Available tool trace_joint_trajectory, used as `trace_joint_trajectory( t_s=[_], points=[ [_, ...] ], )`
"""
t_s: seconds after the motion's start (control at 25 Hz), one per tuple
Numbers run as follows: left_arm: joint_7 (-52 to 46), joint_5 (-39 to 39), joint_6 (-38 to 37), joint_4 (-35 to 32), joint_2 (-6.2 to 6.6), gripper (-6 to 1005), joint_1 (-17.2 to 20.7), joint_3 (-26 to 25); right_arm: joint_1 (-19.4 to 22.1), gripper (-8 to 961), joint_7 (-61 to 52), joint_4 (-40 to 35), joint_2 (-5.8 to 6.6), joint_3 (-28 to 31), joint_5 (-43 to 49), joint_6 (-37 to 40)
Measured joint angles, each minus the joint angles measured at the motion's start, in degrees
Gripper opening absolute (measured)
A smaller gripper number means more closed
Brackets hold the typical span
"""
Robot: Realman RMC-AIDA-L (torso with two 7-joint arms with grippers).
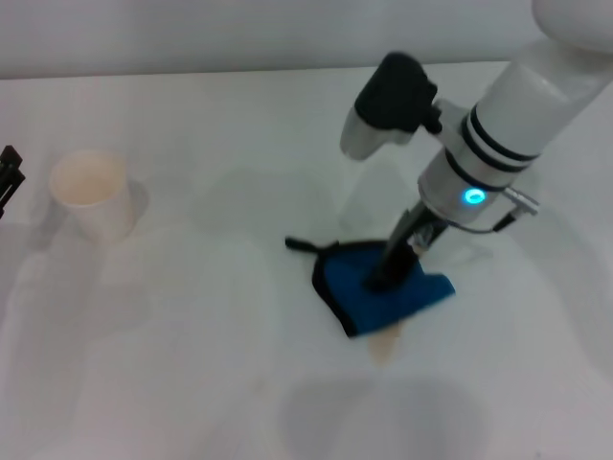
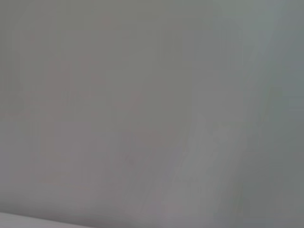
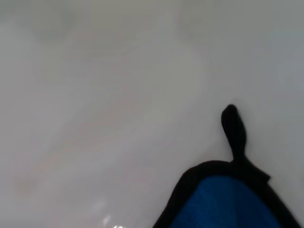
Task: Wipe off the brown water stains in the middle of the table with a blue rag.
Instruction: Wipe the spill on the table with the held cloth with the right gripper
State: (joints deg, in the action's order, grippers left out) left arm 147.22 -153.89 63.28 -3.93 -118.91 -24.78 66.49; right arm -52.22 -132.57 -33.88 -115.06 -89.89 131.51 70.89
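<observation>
The table is a plain white, smooth top that fills nearly the whole head view, its far edge running along the top of the picture against a pale wall. Wide bare stretches lie toward the robot and to both sides of the work; the only other thing standing on it is a white paper cup, upright and well apart on the left. At the left border a bit of dark hardware, the left gripper, just shows near the cup; whether its fingers are apart or together cannot be told, and the left wrist view gives only a blank grey surface. The blue rag lies near the middle of the table, flat, with its long axis running roughly from far left to near right. Its black trim edges the left side, and the short black loop sticks out from the far-left corner, pointing left and away from the robot. The right gripper comes down steeply from the right arm and presses on the rag's upper middle; how its jaws stand cannot be made out. The brown water stains show as a small tan patch poking out from under the rag's near edge, touching it.
</observation>
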Motion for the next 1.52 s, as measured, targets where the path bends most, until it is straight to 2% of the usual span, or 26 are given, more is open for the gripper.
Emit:
trace_joint_trajectory(
  t_s=[0.36,0.52,0.76,1.24,1.52],
  points=[
    [0.0,0.0,-0.02,-0.27,0.0,888,0.0,-0.12,0.41,70,-0.04,0.24,-0.56,-1.8,0.28,14.58],
    [0.03,0.0,-0.06,-0.63,0.0,888,0.0,-0.24,0.62,70,-0.5,0.24,-0.85,-2.84,-0.3,15.74],
    [0.06,0.0,-0.09,-1.01,0.08,887,-0.07,-0.16,0.38,70,-0.55,-0.94,-0.97,-2.62,-1.84,8.2],
    [0.09,-0.13,-0.1,-0.99,0.03,888,-0.09,0.05,-2.69,67,-0.68,-2.42,-0.61,-2.37,-2.23,-8.64],
    [0.09,-0.3,-0.07,-0.99,0.0,888,0.01,-0.2,-2.08,68,-0.75,0.25,-0.11,2.16,-1.78,-16.91]
  ],
)
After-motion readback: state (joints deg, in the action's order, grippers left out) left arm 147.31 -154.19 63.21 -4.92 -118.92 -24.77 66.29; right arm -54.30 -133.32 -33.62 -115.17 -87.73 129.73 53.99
